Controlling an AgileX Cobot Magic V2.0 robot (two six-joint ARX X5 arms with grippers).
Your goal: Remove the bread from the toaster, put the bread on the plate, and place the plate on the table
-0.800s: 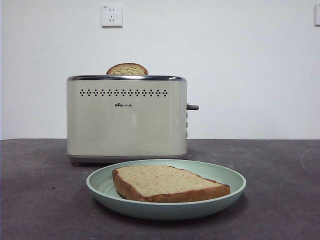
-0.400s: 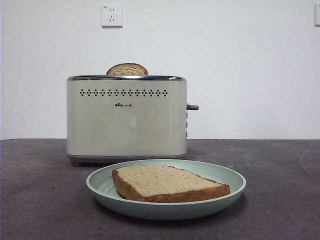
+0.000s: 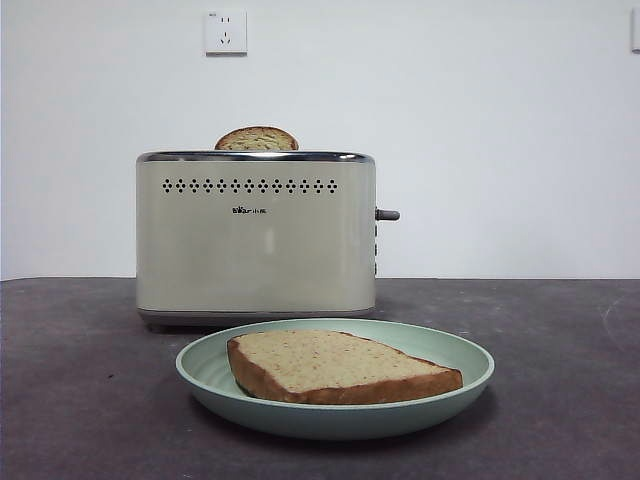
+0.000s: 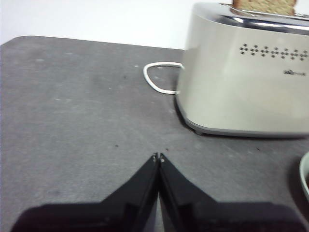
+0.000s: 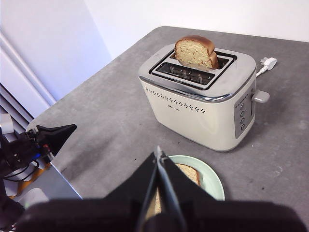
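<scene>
The bread [image 3: 335, 365] lies flat in the mint-green plate [image 3: 470, 365], which rests on the dark grey table [image 3: 80, 380] in front of the cream toaster [image 3: 255, 240]. A second slice [image 3: 257, 139] pokes its domed top out of the toaster's slot. No arm shows in the front view. My left gripper [image 4: 158, 157] is shut and empty, low over the table beside the toaster [image 4: 246, 82]. Also shut and empty, my right gripper [image 5: 157, 151] hangs high above the plate [image 5: 210, 176] and bread [image 5: 188, 172], looking down on the toaster [image 5: 198, 106].
A white power cable [image 4: 157, 79] loops on the table behind the toaster, its plug [image 5: 268, 62] lying loose. A wall outlet [image 3: 225, 32] sits above. The right wrist view shows the other arm's black gripper [image 5: 53, 135] at the table's edge.
</scene>
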